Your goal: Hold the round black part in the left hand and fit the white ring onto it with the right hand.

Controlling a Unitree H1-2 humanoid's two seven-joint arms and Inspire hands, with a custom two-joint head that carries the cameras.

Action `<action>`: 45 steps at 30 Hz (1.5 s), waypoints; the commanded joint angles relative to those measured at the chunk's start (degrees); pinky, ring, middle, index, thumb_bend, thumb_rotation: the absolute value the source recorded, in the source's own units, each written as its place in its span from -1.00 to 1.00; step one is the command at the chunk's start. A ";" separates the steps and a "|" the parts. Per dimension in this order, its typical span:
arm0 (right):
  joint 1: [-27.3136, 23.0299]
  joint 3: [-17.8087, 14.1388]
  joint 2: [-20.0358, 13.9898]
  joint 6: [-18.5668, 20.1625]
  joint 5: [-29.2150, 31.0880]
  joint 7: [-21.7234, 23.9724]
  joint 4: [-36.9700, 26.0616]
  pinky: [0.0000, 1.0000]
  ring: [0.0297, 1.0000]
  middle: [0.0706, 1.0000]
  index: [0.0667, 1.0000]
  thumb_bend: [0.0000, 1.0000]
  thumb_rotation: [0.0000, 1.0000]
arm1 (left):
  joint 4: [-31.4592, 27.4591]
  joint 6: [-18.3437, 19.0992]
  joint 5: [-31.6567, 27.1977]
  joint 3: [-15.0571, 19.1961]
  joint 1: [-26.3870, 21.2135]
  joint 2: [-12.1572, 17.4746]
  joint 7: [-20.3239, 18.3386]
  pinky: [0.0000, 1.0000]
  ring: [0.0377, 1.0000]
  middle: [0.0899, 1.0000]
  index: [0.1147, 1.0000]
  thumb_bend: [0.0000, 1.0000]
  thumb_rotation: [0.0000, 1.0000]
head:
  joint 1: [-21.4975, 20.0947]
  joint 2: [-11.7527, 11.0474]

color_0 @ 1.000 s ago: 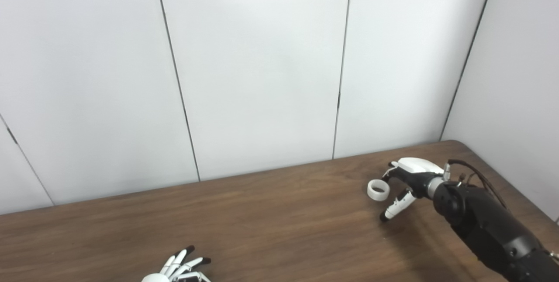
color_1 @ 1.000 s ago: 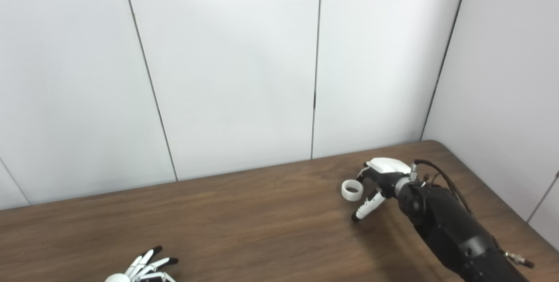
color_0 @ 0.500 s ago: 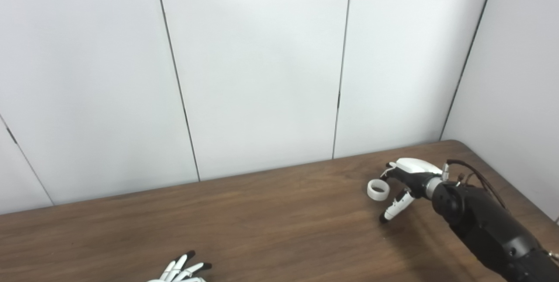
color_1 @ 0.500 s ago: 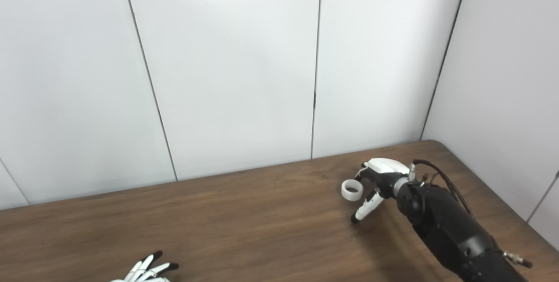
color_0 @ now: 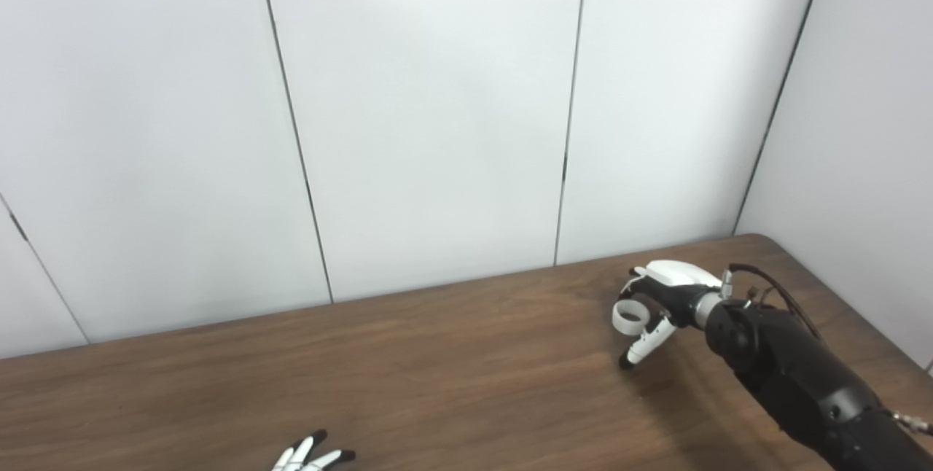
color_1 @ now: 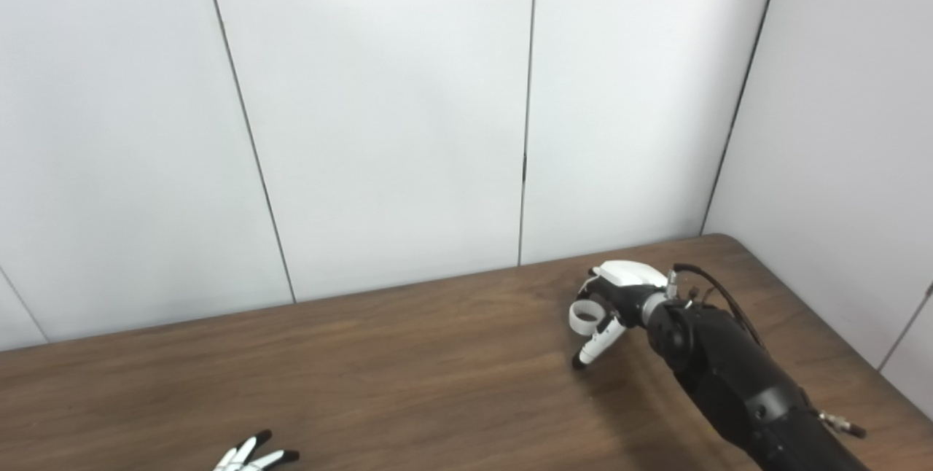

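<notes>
A white ring (color_0: 625,318) lies on the brown table (color_0: 437,369) at the right, also seen in the right eye view (color_1: 581,317). My right hand (color_0: 662,294) reaches in from the right. Its fingers curl over the ring's right side, and the thumb (color_0: 641,346) points down at the table beside the ring. I cannot see a firm hold on the ring. Only the spread fingertips of my left hand (color_0: 315,455) show at the bottom edge, holding nothing. No loose round black part is in view.
White wall panels (color_0: 437,128) stand right behind the table's far edge, and a side wall (color_0: 860,165) closes the right. The table's rounded far right corner (color_0: 758,239) is close to the right hand.
My right hand has moved left, and its fingers now overlap the ring, which has stayed in place. My left hand has drawn back down, so only its fingertips remain in view.
</notes>
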 commanded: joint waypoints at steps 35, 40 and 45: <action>-4.20 1.21 -2.30 -1.03 -0.44 -0.43 3.31 1.00 1.00 1.00 0.51 0.83 -0.41 | -1.88 -0.40 -0.12 1.26 3.49 1.43 -2.38 1.00 1.00 0.71 -0.18 0.03 -0.92 | -2.00 1.19; -3.91 1.19 -2.64 -0.51 -0.82 -0.37 3.79 1.00 1.00 1.00 0.48 0.83 -0.41 | -1.69 -0.51 -0.21 1.55 3.58 1.49 -2.22 1.00 1.00 0.72 -0.18 0.03 -0.92 | -2.12 1.25; -3.60 1.10 -3.19 -0.62 -0.94 -0.41 3.77 1.00 1.00 1.00 0.48 0.82 -0.38 | -1.46 -0.88 -0.29 1.79 3.54 1.51 -2.03 1.00 1.00 0.71 -0.18 0.03 -0.92 | -2.09 1.30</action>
